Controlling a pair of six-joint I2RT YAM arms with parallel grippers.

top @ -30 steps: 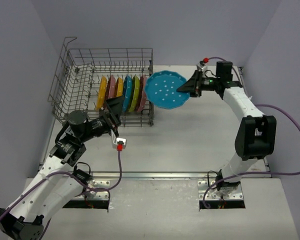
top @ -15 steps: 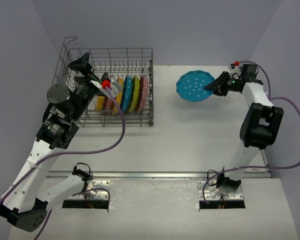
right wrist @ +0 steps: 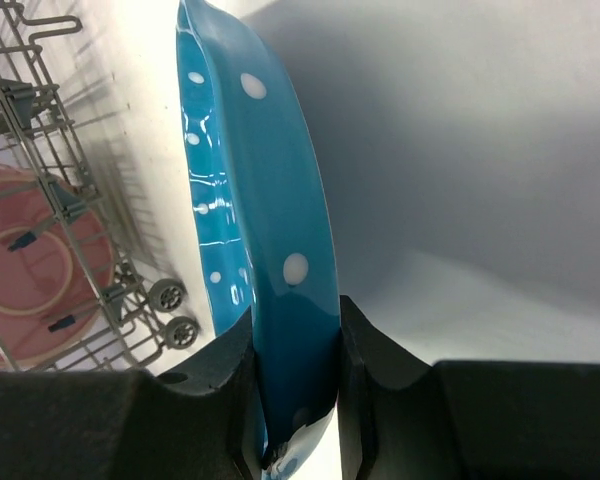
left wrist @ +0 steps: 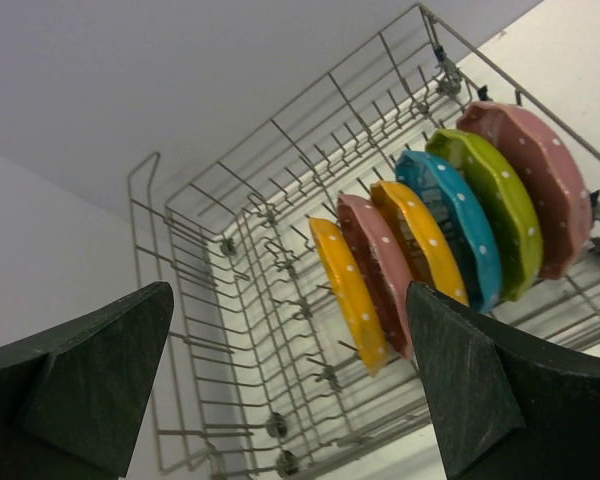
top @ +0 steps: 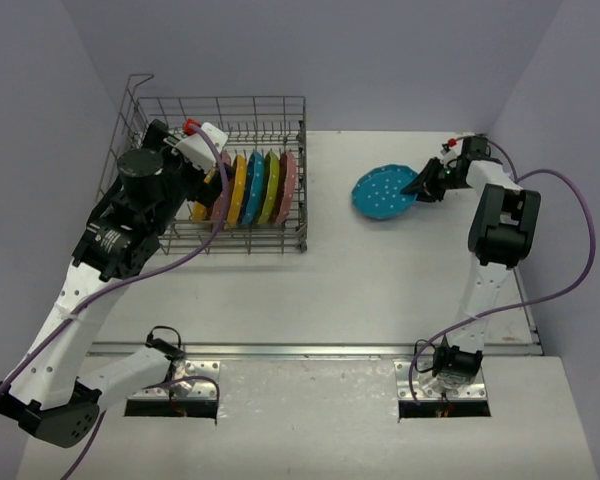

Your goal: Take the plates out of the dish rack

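Swung blue plate (top: 382, 193) down to 2 o'clock, clamped in right end effector (right wrist: 297, 315); raised left end effector (left wrist: 288, 290), wide apart, over dish rack (top: 225, 108); next lower flat, release

The left arm (top: 80, 290) climbs from its base at seven o'clock and leans toward eleven, the left gripper (left wrist: 288, 288) with its jaws spread wide. The right arm (top: 480, 285) stands up from five o'clock toward one, wrist turned to nine, the right gripper (right wrist: 295, 330) pinching a blue plate (right wrist: 280, 300) by the rim.
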